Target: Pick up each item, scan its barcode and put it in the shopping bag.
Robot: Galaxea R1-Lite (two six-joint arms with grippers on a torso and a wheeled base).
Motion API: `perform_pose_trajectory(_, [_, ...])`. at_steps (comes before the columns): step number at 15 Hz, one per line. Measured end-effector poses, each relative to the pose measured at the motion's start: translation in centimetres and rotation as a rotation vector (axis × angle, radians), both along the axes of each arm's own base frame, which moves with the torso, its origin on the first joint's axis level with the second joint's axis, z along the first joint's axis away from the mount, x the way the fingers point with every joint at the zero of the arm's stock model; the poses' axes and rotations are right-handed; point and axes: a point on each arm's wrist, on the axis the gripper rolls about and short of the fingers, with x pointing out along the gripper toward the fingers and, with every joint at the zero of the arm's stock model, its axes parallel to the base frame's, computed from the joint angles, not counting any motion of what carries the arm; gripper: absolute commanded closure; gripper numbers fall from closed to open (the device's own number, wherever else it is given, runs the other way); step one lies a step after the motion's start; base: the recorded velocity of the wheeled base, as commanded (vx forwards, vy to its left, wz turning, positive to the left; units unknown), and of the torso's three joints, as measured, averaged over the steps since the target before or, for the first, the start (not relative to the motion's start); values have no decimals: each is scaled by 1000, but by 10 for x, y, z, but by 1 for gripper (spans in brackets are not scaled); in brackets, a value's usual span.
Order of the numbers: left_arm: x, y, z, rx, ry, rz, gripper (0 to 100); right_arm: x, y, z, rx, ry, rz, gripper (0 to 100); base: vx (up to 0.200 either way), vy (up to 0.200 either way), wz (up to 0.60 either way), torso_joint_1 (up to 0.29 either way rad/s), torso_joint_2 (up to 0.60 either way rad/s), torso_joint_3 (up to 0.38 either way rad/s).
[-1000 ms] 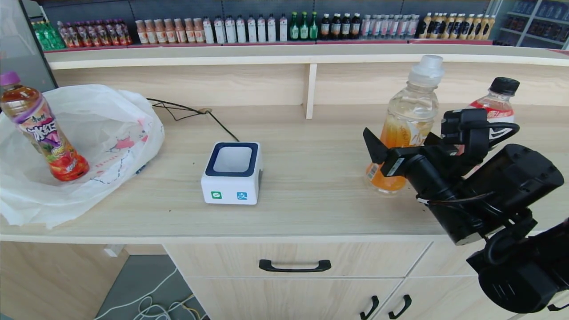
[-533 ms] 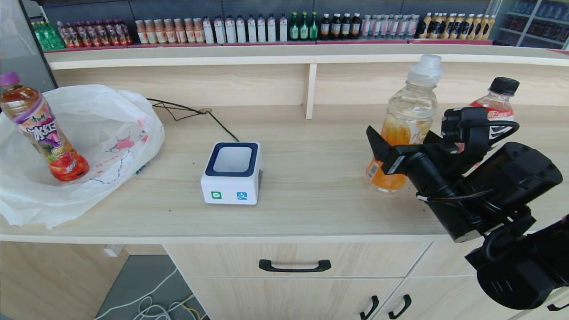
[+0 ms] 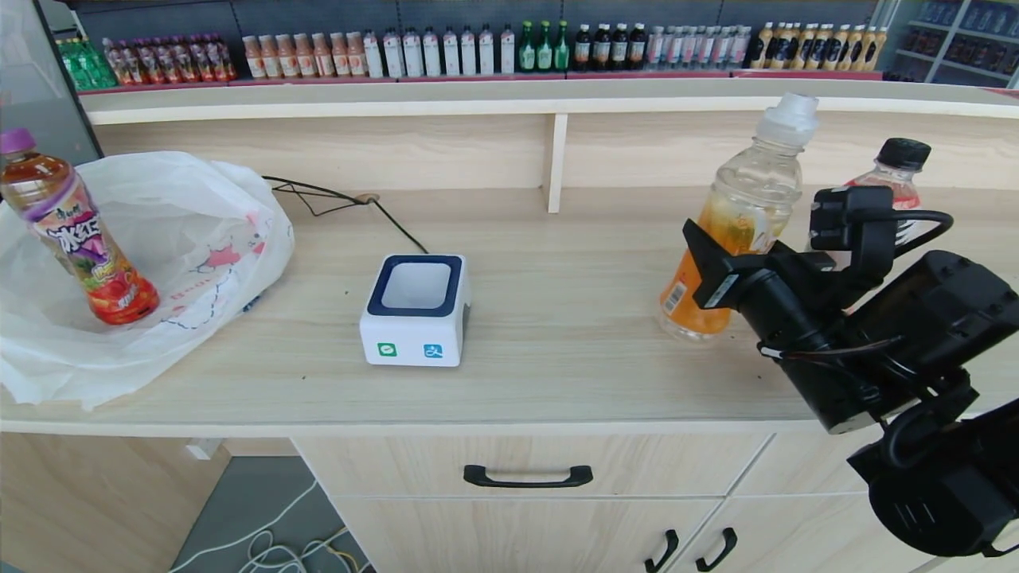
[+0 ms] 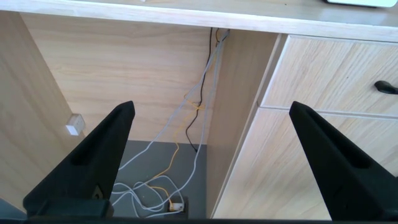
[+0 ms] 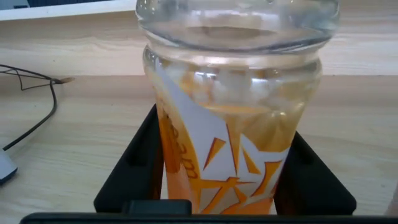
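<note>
The right gripper (image 3: 726, 256) clamps the orange juice bottle (image 3: 748, 199), which leans tilted over the counter (image 3: 557, 334) right of the scanner (image 3: 415, 309) (its base seemingly just touching the wood). The left gripper (image 4: 211, 155) hangs wide open below the countertop, beside the drawers (image 4: 329, 81).

The right pincer (image 5: 225, 149) is clamped on the orange bottle (image 3: 744, 207), with one black finger (image 5: 134, 165) pressed against each side of its lower body. Behind the pincer, the right wrist (image 3: 796, 326) and right arm (image 3: 931, 318) slope back and down from the grip. The left pincer (image 4: 211, 109) is spread wide, its two black fingers (image 4: 93, 162) well apart.
</note>
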Motion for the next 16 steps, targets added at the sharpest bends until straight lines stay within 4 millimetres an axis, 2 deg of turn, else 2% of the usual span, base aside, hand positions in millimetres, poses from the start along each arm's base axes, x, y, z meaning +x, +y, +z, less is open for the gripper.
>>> perform_pose_trajectory(10, [0, 0, 0, 0, 0, -1, 0, -8, -4, 16, 47, -48, 10, 100, 0, 0, 0, 0, 0, 0])
perform_pose_trajectory(16, [0, 0, 0, 0, 0, 0, 0, -14, 0, 16, 62, -40, 43, 100, 0, 0, 0, 0, 0, 0])
